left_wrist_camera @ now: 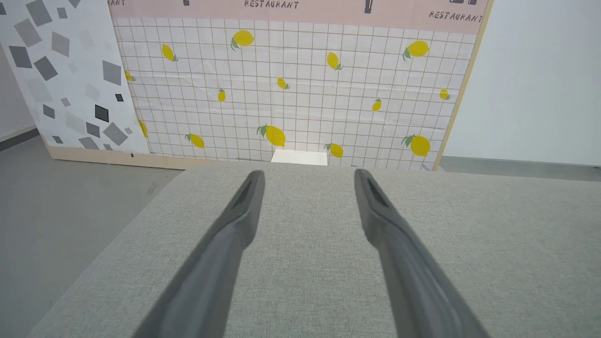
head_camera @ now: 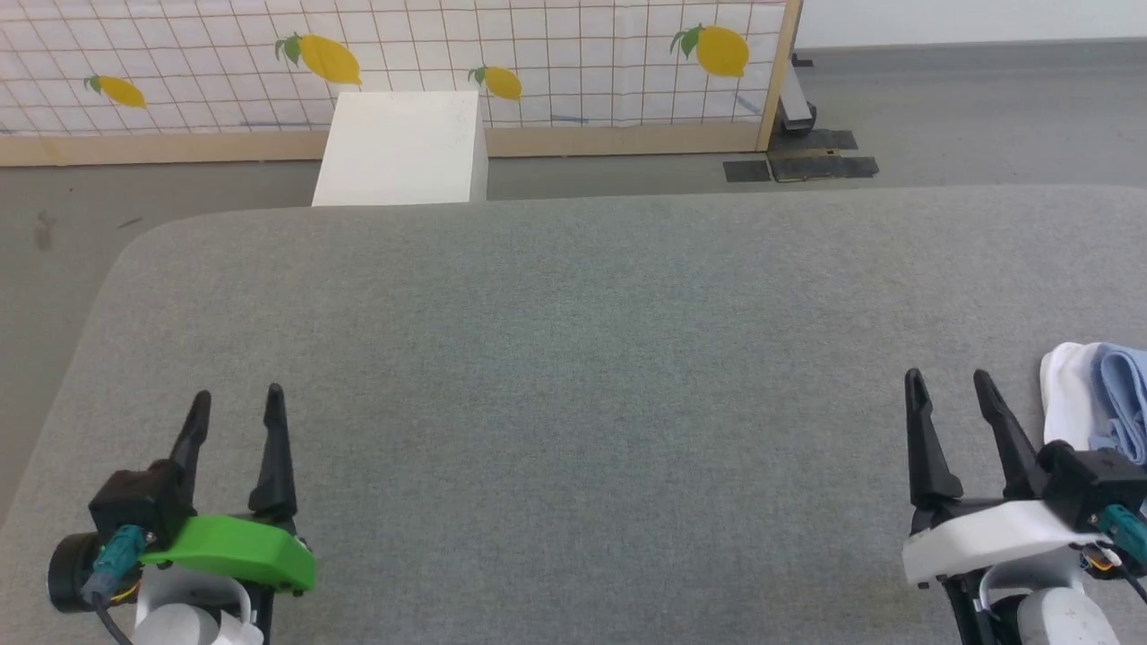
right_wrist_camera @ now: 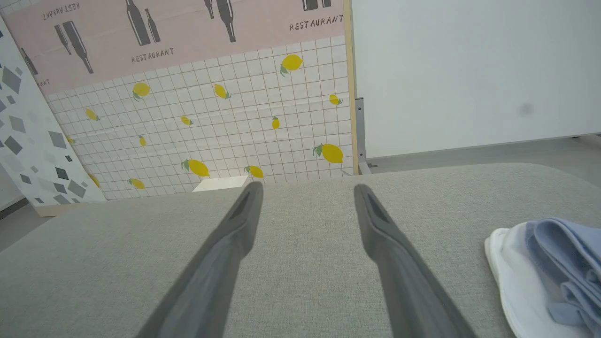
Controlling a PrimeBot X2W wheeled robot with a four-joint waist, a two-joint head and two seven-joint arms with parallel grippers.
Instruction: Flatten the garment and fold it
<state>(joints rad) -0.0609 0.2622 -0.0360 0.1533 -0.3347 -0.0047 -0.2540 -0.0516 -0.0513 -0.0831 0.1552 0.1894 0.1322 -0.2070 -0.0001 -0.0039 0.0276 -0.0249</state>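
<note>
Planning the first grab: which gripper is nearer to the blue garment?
Right. The right gripper sits open just left of the bunched garment at the right edge of the grey surface; the left gripper, also open, is far across at the left side.

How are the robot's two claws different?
The left gripper has a green cover; the right gripper has a white cover. The right gripper sits beside the bunched garment; the left gripper has bare grey surface around it. Both are open, holding nothing.

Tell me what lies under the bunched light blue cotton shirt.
The light blue cotton shirt rests on a white cloth on the grey woven fabric surface. Its bunched folds cover the patch beneath, so only part of the white cloth can be seen.
</note>
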